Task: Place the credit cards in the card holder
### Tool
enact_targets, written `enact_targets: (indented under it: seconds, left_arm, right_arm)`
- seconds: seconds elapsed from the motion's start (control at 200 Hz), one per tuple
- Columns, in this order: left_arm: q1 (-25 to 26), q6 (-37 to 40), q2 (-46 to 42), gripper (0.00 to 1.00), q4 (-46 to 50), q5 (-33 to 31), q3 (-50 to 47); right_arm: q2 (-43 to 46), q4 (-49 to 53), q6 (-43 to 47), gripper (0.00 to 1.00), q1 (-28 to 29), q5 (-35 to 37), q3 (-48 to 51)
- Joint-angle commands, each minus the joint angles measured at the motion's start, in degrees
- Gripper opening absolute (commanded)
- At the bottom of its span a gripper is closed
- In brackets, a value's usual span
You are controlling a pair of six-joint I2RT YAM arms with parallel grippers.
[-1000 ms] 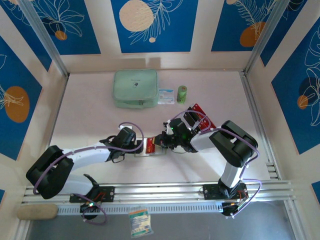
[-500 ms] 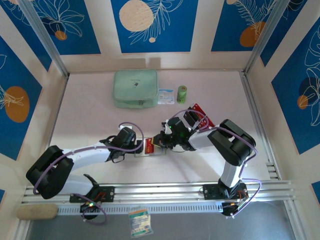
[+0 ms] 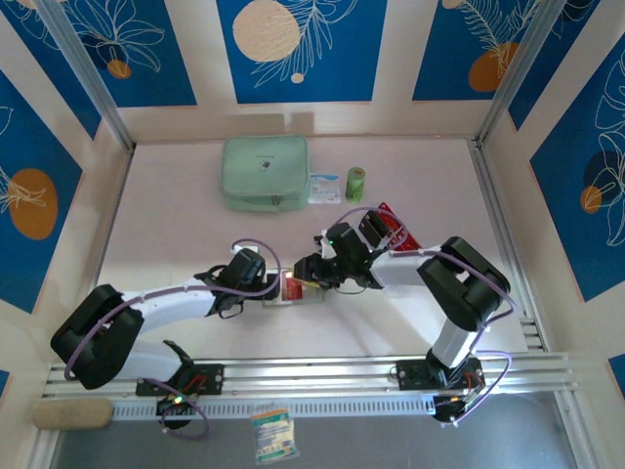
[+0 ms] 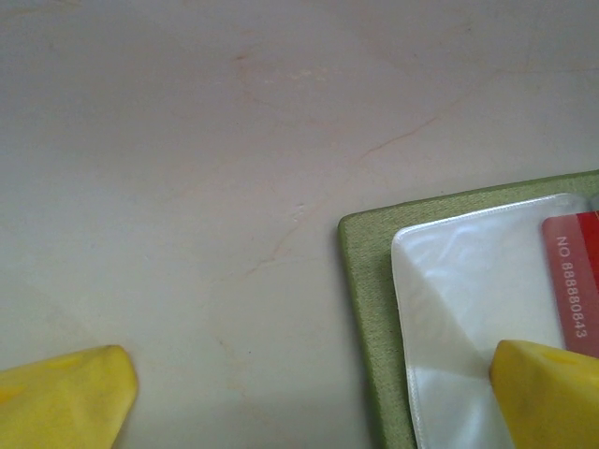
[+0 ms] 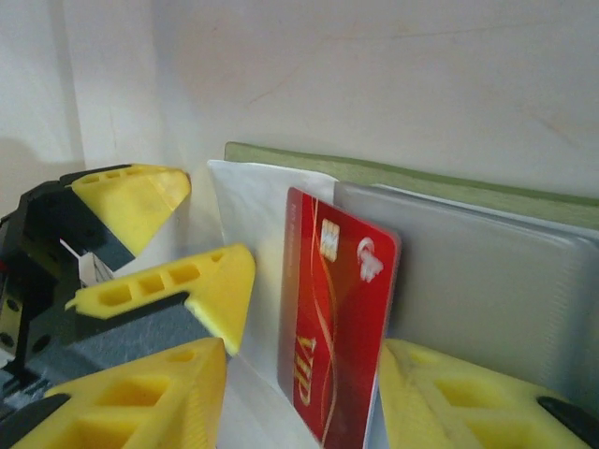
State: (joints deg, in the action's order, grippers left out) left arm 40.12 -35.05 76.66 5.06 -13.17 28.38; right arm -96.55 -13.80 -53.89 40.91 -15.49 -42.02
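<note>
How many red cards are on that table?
2 visible: one red card at the olive wallet mid-table, a second red card beyond the right arm. More may be hidden under that arm.

A pale tabletop (image 3: 166, 225) carries a mint pouch (image 3: 265, 173), a small packet (image 3: 325, 189) and a green roll (image 3: 356, 184) at the far side. An open green wallet (image 4: 360, 281) lies near the middle, with red cards (image 3: 398, 227) to its right.

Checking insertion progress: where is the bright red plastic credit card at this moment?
Right wrist view: the red credit card sits between the right gripper's parted yellow fingers, against the olive-green card holder's clear sleeve.
</note>
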Motion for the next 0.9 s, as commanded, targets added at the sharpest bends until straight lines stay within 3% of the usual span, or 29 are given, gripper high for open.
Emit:
enact_targets:
  seconds: [0.0,0.19,0.325,0.575,0.895]
  left_arm:
    - [-0.6,0.2,0.9,1.0,1.6,0.2,-2.0]
    - [-0.6,0.2,0.8,1.0,1.5,0.2,-2.1]
    - [-0.6,0.2,0.7,1.0,1.5,0.2,-2.0]
    - [-0.6,0.2,0.1,1.0,1.6,0.2,-2.1]
    - [-0.7,0.8,0.3,1.0,2.0,0.2,-0.6]
  right_arm:
    - [3.4,9.7,5.5,0.44,-0.3,1.7,-2.6]
    - [1.3,14.0,7.9,0.22,1.7,2.9,-6.9]
    - [-1.6,15.5,8.3,0.12,3.5,4.6,-8.9]
    - [-5.3,18.5,7.9,0.04,4.9,9.2,-10.6]
    - [-10.0,18.4,6.5,0.0,7.5,7.8,-14.5]
